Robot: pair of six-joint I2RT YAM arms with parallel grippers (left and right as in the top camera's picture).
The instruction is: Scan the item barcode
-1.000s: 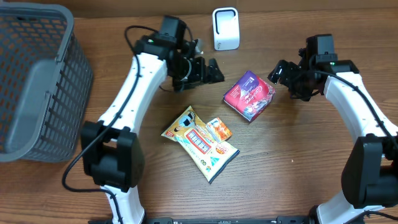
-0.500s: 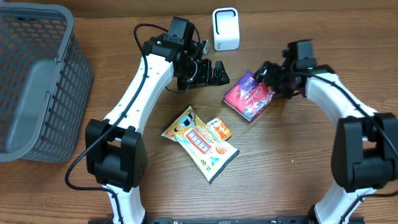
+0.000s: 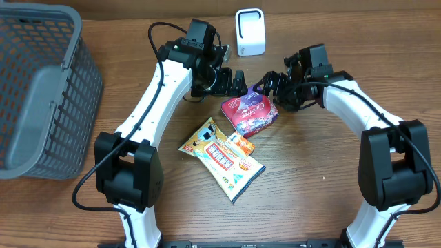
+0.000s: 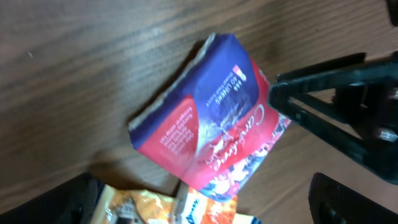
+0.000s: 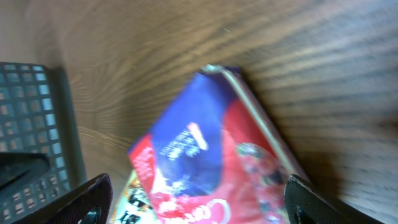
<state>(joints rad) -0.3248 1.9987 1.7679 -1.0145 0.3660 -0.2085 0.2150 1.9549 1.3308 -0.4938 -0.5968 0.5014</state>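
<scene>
The red-and-blue packet [image 3: 249,114] lay outside the grey basket [image 3: 69,110], long axis diagonal, blue end toward the right gripper [image 3: 274,86]; it and the left gripper [image 3: 238,81] gaped wide.

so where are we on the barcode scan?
Done: nothing visibly; the box lies on the table, not at the white scanner. In hand: right gripper straddles the box's edge, jaws wide, no clear grip; left gripper open beside it. Remaining: lift the box, show its barcode to the scanner; the snack pouch lies untouched.
</scene>
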